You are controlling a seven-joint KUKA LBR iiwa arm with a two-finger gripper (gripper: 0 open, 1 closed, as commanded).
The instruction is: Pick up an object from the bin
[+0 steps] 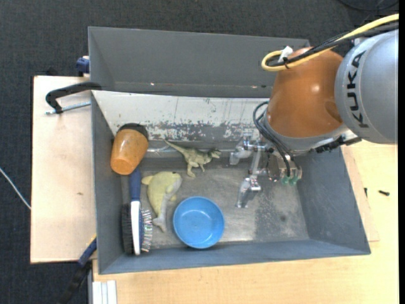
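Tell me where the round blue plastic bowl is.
The round blue plastic bowl lies low in the camera view, just right of the pale green toy fish.

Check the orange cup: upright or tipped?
Tipped: the orange cup lies on its side, dark end toward the back wall of the bin.

My arm [373,87] comes in from the right side of the view, and its grey last link leans toward the left. The rounded orange cover [304,97] sits on the wrist, with a yellow cable [329,43] looping over its top (a black one runs beside it). From the cover the gripper [245,173] points down and a little left. Its two metal fingers [249,192] stand apart, one farther back, one nearer the front.
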